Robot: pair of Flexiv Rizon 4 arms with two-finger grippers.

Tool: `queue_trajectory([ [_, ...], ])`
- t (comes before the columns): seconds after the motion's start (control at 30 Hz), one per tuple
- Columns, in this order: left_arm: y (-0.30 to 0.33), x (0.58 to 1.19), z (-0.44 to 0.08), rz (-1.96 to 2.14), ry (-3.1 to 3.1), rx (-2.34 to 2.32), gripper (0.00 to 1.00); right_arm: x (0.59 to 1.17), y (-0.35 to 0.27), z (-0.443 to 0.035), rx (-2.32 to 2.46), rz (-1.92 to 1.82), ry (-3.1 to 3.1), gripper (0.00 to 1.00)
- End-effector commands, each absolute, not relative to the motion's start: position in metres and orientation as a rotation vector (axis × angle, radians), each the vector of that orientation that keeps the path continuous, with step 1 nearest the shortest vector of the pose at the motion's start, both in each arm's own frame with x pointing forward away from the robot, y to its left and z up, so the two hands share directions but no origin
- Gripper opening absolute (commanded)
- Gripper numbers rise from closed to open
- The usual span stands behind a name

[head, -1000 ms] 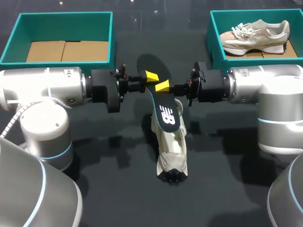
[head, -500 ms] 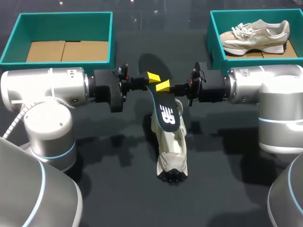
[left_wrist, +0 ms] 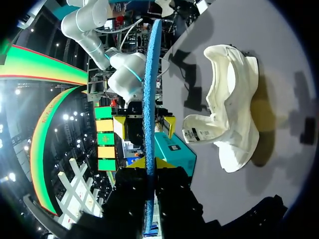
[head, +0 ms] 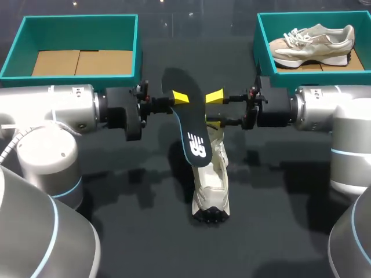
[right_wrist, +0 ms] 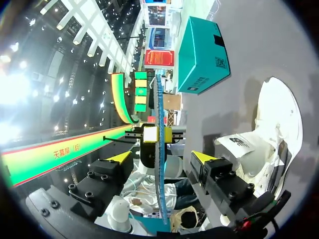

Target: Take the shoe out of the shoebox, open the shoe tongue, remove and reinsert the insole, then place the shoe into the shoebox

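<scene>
A black insole (head: 189, 123) hangs above the table's middle, its front part pinched in my left gripper (head: 180, 98), which is shut on it. In the left wrist view the insole (left_wrist: 149, 99) runs edge-on as a blue strip straight out from between the gripper's (left_wrist: 149, 163) yellow tips. My right gripper (head: 213, 110) stands open just right of the insole, its fingers apart and off it. In the right wrist view the insole (right_wrist: 159, 164) stands edge-on between the spread fingers of that gripper (right_wrist: 162, 158). The cream shoe (head: 210, 179) lies on the table below, tongue pulled open.
A teal shoebox (head: 69, 49) with a cardboard floor stands at the back left. A second teal box (head: 264, 49) at the back right holds another cream shoe (head: 313, 41). Dark bare table surrounds the shoe.
My right gripper has opened, let go of the insole and drawn back to the right. The left gripper keeps the insole and has shifted it slightly left.
</scene>
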State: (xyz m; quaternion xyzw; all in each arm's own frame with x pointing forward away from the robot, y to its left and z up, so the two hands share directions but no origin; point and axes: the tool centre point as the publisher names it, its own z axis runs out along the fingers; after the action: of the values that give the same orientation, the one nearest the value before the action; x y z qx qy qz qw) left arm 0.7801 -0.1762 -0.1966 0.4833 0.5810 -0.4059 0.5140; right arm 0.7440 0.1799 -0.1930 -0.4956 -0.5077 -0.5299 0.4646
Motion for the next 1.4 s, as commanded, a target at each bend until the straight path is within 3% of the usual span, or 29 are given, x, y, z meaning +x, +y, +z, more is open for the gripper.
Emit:
queue_trajectory([
  [0.03,-0.16,0.767,-0.193,-1.026,1.41,1.167,0.0,0.739,0.179,-0.191,-1.231,-1.308,-1.245,1.0],
  [0.27,-0.149,0.754,-0.18,-1.337,1.523,1.299,0.0,0.719,0.147,-0.183,-0.871,-1.397,-1.57,1.0],
  [1.4,-0.151,0.717,-0.178,-1.381,1.632,1.321,0.0,0.698,0.127,-0.204,-0.825,-1.259,-1.863,1.0],
])
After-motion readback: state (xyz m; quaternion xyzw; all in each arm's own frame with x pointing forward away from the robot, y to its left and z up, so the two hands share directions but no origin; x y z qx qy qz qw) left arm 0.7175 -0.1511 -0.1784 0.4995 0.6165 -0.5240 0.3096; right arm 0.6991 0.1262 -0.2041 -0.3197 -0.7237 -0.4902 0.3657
